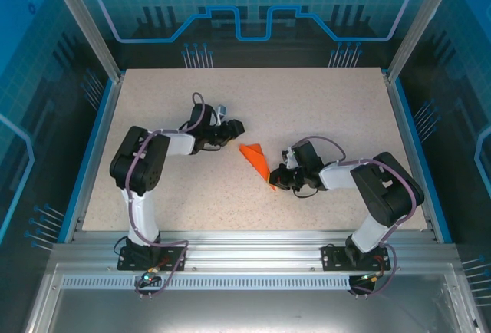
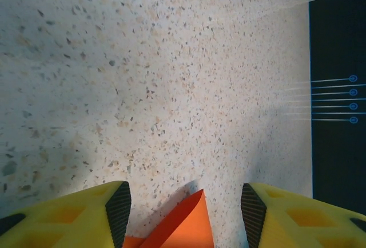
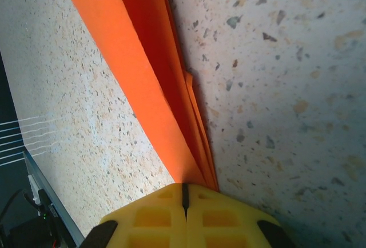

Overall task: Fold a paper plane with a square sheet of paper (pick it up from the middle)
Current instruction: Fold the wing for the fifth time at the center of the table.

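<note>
the orange paper [image 1: 255, 161] lies on the middle of the counter [image 1: 322, 103]. it is folded into a long, thin, pointy shape. seen from above, it lies on a slant. its wide end is farther back, by the left arm, and its sharp tip points to the near side, at the right arm. the right fingers [image 3: 154, 219] are pressed together, pinching the thin tip end. the left fingers [image 2: 117, 211] are spread apart at the wide end. a corner of the paper sits between them and touches neither one.
</note>
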